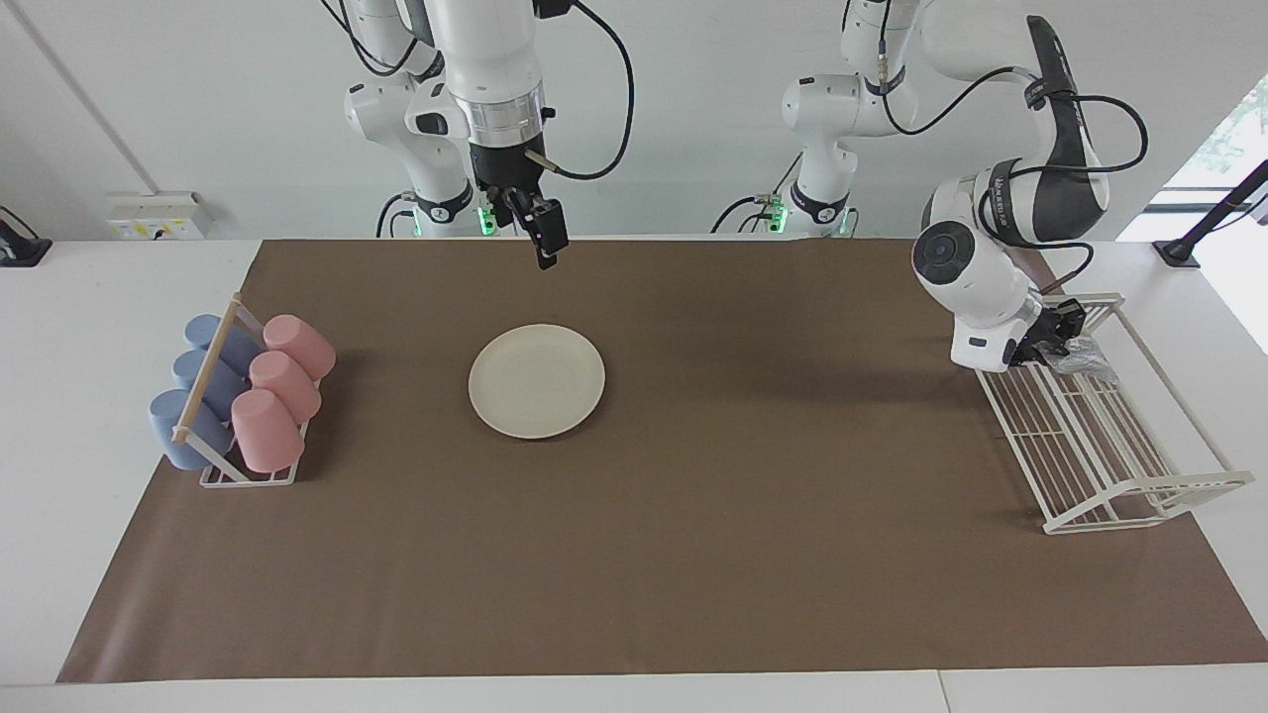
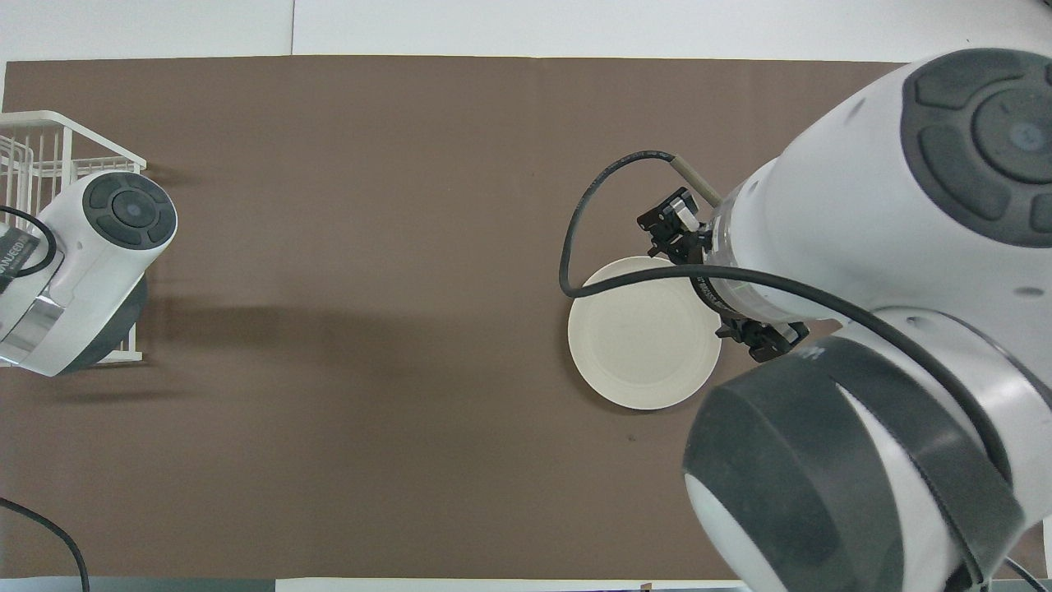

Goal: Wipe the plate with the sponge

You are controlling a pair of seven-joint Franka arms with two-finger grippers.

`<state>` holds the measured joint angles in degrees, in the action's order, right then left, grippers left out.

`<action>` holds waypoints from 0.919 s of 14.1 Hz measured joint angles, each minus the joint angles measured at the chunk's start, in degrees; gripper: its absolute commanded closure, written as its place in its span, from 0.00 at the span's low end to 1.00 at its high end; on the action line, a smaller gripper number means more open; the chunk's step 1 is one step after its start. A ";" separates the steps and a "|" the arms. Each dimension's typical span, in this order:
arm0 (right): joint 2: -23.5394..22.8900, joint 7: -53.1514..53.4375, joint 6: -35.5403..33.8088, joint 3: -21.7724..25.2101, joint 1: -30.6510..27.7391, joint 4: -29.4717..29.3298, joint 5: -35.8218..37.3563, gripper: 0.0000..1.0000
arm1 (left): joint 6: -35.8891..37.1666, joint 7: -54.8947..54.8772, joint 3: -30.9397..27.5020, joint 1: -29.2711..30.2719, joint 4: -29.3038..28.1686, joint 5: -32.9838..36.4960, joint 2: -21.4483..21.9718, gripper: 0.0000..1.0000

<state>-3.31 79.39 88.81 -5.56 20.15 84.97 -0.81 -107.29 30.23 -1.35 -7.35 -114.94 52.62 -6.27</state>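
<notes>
The cream-white plate (image 1: 536,380) lies flat on the brown mat, toward the right arm's end of the table; it also shows in the overhead view (image 2: 643,333). The silvery-grey sponge (image 1: 1088,355) lies in the white wire rack (image 1: 1184,396), at the rack's end nearer to the robots. My left gripper (image 1: 1060,334) is down inside that end of the rack, right at the sponge. My right gripper (image 1: 544,243) hangs high over the plate and waits. In the overhead view only my left gripper is hidden under its own arm.
A small rack with several blue and pink cups (image 1: 243,396) lying on their sides stands at the right arm's end of the mat. The wire rack (image 2: 49,136) stands at the left arm's end. The brown mat (image 1: 753,555) covers most of the table.
</notes>
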 measured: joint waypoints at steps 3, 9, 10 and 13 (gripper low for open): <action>0.22 0.28 -0.13 -0.10 0.00 0.58 -0.93 0.00 | 0.00 0.03 0.00 0.02 0.00 0.02 0.04 1.00; 0.99 4.25 -0.18 -0.66 0.01 1.89 -1.22 0.00 | 3.38 0.26 0.07 0.03 6.60 -9.63 0.58 1.00; 1.09 6.41 -0.18 -1.17 0.01 2.04 -1.73 0.00 | 5.08 0.19 0.06 0.06 9.42 -14.37 0.79 1.00; 1.41 12.39 -0.19 -1.82 0.02 2.41 -4.87 0.00 | 11.34 0.04 -0.54 0.74 18.46 -31.01 1.90 1.00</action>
<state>-1.90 91.77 88.62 -7.38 20.17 87.37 -5.68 -95.96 30.27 -1.89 -6.62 -96.48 21.62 -4.37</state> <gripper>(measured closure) 0.000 0.960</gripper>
